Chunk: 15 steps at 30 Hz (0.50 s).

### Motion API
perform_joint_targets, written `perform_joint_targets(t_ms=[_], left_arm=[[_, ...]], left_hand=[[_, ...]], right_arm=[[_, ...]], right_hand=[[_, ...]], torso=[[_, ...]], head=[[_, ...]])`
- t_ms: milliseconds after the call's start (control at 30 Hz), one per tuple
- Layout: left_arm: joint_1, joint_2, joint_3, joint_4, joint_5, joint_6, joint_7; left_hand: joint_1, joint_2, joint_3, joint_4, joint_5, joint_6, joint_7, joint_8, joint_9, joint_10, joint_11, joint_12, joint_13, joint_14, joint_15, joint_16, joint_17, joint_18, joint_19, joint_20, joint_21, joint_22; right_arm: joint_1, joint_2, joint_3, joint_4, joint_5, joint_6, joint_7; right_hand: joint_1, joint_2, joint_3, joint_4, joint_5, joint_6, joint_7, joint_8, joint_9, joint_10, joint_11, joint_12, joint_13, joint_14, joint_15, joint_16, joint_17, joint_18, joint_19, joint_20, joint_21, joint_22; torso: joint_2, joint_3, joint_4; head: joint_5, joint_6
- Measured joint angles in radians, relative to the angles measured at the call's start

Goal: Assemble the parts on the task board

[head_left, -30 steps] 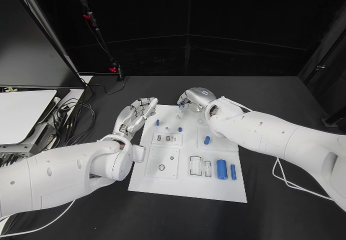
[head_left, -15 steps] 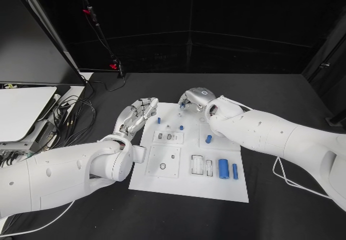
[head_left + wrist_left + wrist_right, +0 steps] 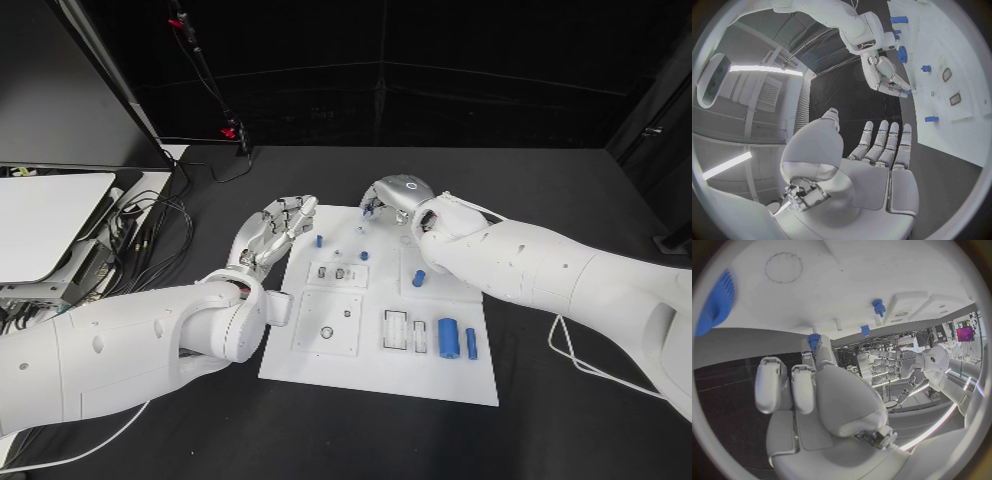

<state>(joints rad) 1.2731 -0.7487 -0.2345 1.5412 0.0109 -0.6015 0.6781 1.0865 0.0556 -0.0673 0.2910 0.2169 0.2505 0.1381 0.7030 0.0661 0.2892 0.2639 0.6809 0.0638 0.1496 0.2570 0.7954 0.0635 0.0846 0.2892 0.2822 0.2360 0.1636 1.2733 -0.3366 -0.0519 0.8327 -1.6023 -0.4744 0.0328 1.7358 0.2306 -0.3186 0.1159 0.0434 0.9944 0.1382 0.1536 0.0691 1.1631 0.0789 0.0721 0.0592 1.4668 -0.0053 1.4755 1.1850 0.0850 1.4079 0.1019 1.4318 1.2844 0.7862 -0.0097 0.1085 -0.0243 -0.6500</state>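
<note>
I am watching my right hand [image 3: 387, 200] at the far edge of the white board [image 3: 378, 380]. It is pinching a small blue peg [image 3: 814, 341] with its fingertips, right over the board's far end. My left hand [image 3: 278, 228] is held up beside the board's left edge, fingers stretched out and holding nothing.

I am thinking about what could go wrong. The peg is tiny and my grip on it is only at the tips, so it could slip out and roll off onto the black table [image 3: 577, 200]. If I am pushing it down crooked, it could jam or tip over. My right arm is hanging over the board too, so it could knock the loose pieces lying under it.

Now I am counting in the head view. I am seeing two hands and one board. I am seeing two small blue pegs [image 3: 319, 240] standing near the left side, one short blue piece [image 3: 418, 278] in the middle, and two long blue rods [image 3: 449, 338] lying near the right edge. Smaller bits are too tiny to count.
</note>
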Motion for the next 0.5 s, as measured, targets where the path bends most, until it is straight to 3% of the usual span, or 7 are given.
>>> perform_joint_targets(t_ms=[500], left_arm=[[0.000,0.001,0.000,-0.002,0.000,0.001,0.000]], left_hand=[[0.000,0.000,0.000,0.000,0.000,0.000,0.000,0.000,0.000,0.000,0.000,0.000,0.000,0.000,0.000,0.000,0.000,0.000,0.000,0.000,0.000,0.000]], right_arm=[[0.000,0.015,0.000,-0.011,-0.004,0.006,-0.009]], right_hand=[[0.000,0.000,0.000,0.000,-0.001,0.000,0.000,-0.001,0.000,0.000,0.000,-0.004,0.000,0.000,0.000,0.000,-0.002,0.000,0.000,0.000,0.000,0.000]], torso=[[0.000,-0.0002,-0.0006]], head=[[-0.003,-0.008]])
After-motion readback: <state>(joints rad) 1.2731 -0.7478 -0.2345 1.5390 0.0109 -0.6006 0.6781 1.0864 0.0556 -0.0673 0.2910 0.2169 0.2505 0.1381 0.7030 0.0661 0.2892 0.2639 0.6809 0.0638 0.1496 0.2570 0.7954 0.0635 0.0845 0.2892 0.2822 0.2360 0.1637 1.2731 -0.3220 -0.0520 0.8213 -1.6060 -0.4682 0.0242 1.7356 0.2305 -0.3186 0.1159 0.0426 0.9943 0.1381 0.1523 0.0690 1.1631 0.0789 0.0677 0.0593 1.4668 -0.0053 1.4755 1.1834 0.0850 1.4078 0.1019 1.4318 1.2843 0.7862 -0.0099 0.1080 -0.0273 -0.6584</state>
